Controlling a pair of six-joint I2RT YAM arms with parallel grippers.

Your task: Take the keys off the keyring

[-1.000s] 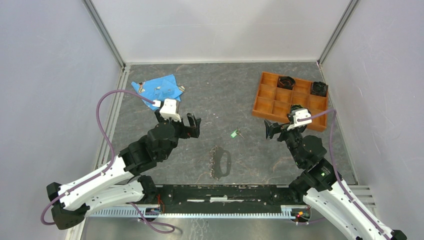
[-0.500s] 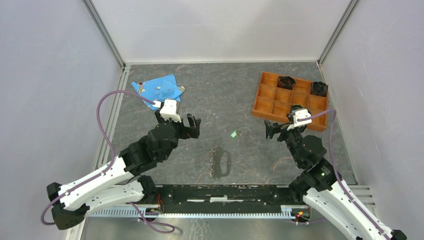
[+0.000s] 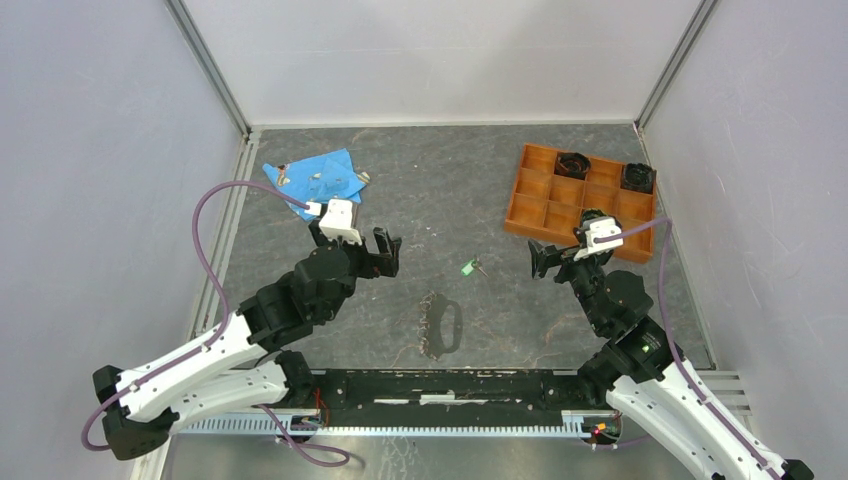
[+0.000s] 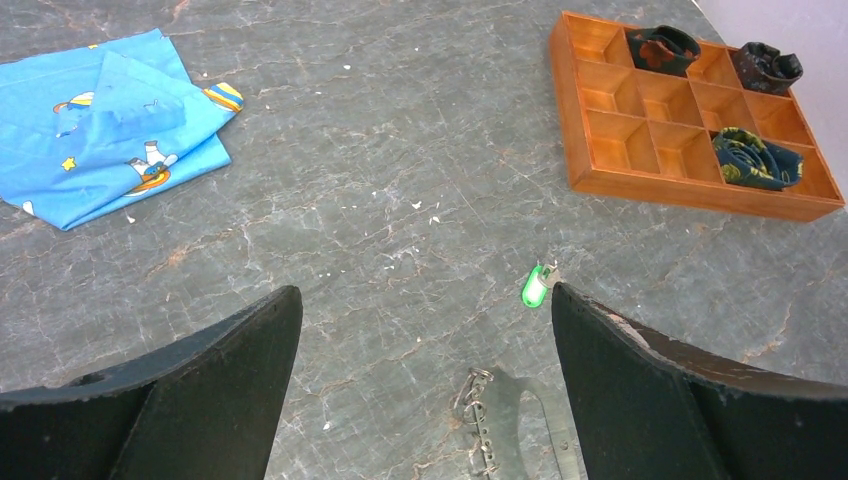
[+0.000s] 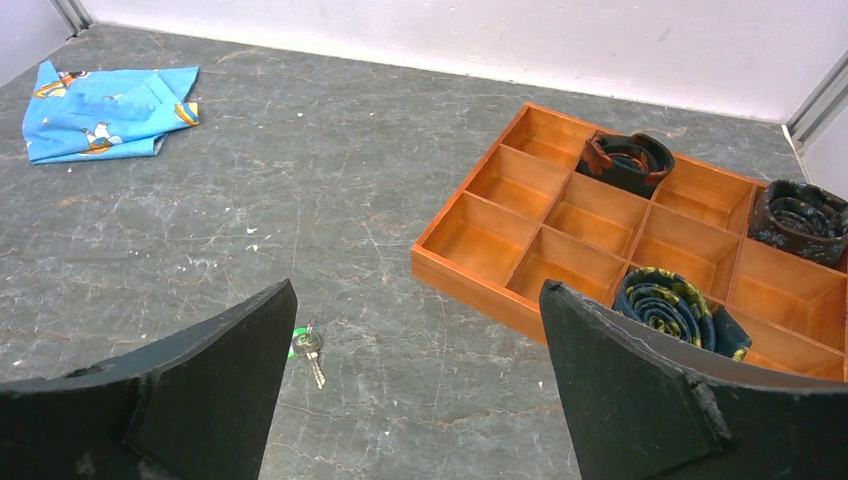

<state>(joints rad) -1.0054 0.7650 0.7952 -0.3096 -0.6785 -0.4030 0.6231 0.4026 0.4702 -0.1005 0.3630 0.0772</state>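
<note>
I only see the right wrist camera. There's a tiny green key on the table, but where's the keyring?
Observer: The large flat grey keyring lies just nearer to the robot than that green-headed key.
Operator: Are more keys on it?
Observer: No, a jagged row of small silvery rings sits along its left edge.
Operator: Is the other hand grabbing it?
Observer: No, the open left gripper holds nothing.

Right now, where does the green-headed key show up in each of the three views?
Top external: the green-headed key lies mid-table, slightly right of centre.
Left wrist: the key sits lower centre-right.
Right wrist: the key sits lower left.
Shared landmark: the orange tray, up and right of the key in all three.
</note>
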